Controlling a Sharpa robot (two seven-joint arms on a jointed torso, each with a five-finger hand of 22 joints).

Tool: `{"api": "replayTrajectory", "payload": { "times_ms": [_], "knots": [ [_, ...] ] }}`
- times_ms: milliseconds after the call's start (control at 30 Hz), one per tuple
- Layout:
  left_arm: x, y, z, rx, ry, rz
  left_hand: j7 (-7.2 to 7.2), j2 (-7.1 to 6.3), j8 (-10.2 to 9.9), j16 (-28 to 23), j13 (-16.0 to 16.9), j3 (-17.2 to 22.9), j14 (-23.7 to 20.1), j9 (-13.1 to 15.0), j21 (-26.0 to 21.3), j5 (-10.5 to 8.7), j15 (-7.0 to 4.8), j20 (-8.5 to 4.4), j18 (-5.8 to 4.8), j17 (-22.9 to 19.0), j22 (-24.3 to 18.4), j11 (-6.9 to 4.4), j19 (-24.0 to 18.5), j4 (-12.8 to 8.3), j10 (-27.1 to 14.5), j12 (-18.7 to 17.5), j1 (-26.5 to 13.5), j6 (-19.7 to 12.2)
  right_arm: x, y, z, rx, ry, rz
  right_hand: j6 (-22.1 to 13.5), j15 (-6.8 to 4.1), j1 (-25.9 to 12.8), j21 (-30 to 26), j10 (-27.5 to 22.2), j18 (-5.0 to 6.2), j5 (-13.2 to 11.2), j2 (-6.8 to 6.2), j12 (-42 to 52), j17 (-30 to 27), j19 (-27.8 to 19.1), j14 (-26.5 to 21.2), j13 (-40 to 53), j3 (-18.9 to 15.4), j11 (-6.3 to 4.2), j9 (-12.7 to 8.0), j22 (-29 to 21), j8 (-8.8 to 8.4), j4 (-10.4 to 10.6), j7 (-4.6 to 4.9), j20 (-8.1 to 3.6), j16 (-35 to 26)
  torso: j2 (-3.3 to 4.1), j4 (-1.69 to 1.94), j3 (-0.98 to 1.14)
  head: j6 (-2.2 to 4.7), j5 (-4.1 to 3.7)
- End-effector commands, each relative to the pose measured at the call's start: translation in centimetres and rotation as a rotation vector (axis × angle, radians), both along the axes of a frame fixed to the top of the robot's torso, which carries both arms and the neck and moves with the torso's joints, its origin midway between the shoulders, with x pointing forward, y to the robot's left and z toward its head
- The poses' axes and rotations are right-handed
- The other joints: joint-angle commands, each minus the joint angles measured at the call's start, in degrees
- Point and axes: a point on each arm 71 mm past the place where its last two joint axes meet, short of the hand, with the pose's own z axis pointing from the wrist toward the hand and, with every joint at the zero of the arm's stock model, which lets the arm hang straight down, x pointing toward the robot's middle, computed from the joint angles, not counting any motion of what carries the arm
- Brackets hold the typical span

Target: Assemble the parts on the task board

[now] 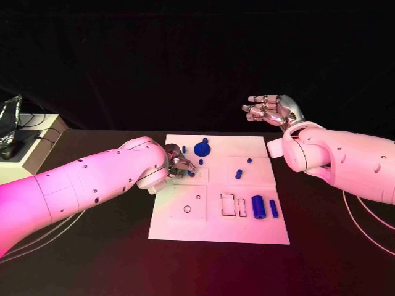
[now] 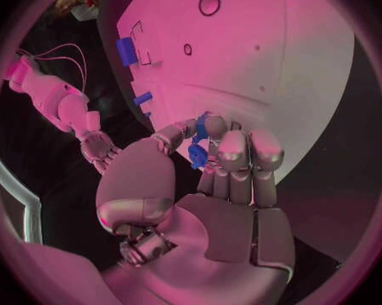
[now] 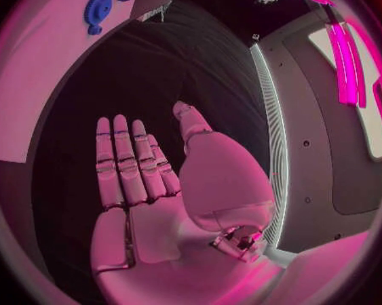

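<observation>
The white task board (image 1: 217, 228) lies mid-table. At its left edge my left hand (image 1: 178, 164) pinches a small blue part (image 2: 197, 156) between thumb and fingers (image 2: 233, 149), just above the board (image 2: 275, 68). My right hand (image 1: 270, 110) is raised beyond the board's far right corner; its palm (image 3: 148, 210) is flat, its fingers are straight, and it holds nothing. A round blue part (image 1: 202, 148) with a knob lies at the far edge and also appears in the right wrist view (image 3: 98, 8). A blue cylinder (image 1: 259, 206) and a thin blue bar (image 1: 273, 208) lie at the near right.
Small blue pieces (image 1: 239, 174) lie mid-board. Rectangular and round outlines show in the near half. A beige box (image 1: 24, 154) with a foil bag (image 1: 2, 123) stands at the far left. Cables (image 1: 366, 228) trail at the right.
</observation>
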Motion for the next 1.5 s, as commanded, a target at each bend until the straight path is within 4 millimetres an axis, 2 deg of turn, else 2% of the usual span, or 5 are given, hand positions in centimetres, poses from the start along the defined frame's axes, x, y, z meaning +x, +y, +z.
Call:
{"api": "replayTrajectory", "payload": {
  "times_ms": [33,433,867,1300,1500],
  "knots": [
    [-0.15,-0.24,-0.07,0.022,0.010,-0.027,-2.20,0.83,0.1,0.2,0.1,6.5,0.3,2.7,-0.3,-0.16,-0.04,0.01,-0.78,0.0,0.0,-0.16,0.3,-6.4,0.1,-0.2,0.5,2.5,-0.06,0.18,0.01,0.026,0.010,0.026,-0.4,0.06,0.1,-0.2,-0.4,0.87,0.1,0.36,-0.2,-0.1,-0.2,-0.3,-0.1,0.0,-0.03,-0.1,-0.1,-0.32,-0.2,1.55,-0.03,-0.2,0.00,-0.05,-0.02,-0.10,-0.08],
    [-0.19,-0.21,-0.15,0.057,0.006,-0.053,-2.14,0.61,-0.1,0.3,0.4,6.0,0.2,2.6,-0.6,-0.16,0.00,0.11,-0.77,-0.2,0.4,-0.12,0.4,-6.0,0.1,-0.4,1.3,2.5,-0.10,0.03,-0.06,0.041,0.024,0.028,-0.4,0.12,-0.1,-0.1,-0.3,0.87,0.2,0.38,-0.2,-0.1,-0.5,-0.5,-0.1,-0.2,0.00,-0.1,-0.1,-0.32,-0.1,1.63,0.03,-0.2,-0.01,0.01,-0.05,-0.25,-0.08],
    [-0.04,-0.24,-0.12,0.074,-0.014,-0.044,-2.07,0.71,-0.2,0.2,0.5,5.8,0.2,2.6,-0.8,-0.42,0.04,0.12,-0.76,-0.3,0.7,-0.07,0.4,-5.8,0.1,-0.6,1.7,2.4,-0.17,0.14,-0.07,0.045,0.027,0.037,-0.4,0.12,-0.2,-0.1,-0.3,0.88,0.3,0.39,-0.2,-0.1,-0.5,-0.5,-0.1,-0.3,0.01,-0.1,0.0,-0.32,0.0,1.64,0.04,-0.2,0.04,0.02,-0.06,-0.09,-0.07],
    [-0.21,-0.27,-0.18,0.060,-0.038,-0.028,-2.08,0.70,-0.1,0.3,0.5,5.9,0.2,2.6,-0.9,-0.44,0.04,0.16,-0.76,-0.3,0.9,-0.08,0.6,-5.7,0.2,-0.6,1.8,2.5,-0.11,0.13,-0.10,0.056,0.031,0.043,-0.2,0.14,-0.2,-0.1,-0.1,0.88,0.4,0.47,-0.2,-0.1,-0.6,-0.6,-0.1,-0.5,0.00,-0.1,-0.1,-0.30,0.1,1.64,0.07,-0.2,0.02,-0.04,-0.06,-0.45,-0.07],
    [-0.30,-0.25,-0.26,0.061,-0.035,-0.030,-2.08,0.67,-0.1,0.3,0.5,6.0,0.2,2.6,-0.9,-0.40,0.04,0.18,-0.76,-0.3,1.0,-0.08,0.6,-5.7,0.2,-0.6,1.8,2.5,-0.11,0.12,-0.10,0.056,0.032,0.044,-0.2,0.14,-0.2,-0.1,-0.1,0.88,0.4,0.47,-0.2,-0.1,-0.6,-0.6,-0.1,-0.5,0.00,-0.1,-0.1,-0.30,0.1,1.64,0.07,-0.2,-0.02,0.06,-0.05,-0.48,-0.11]
  ]
}}
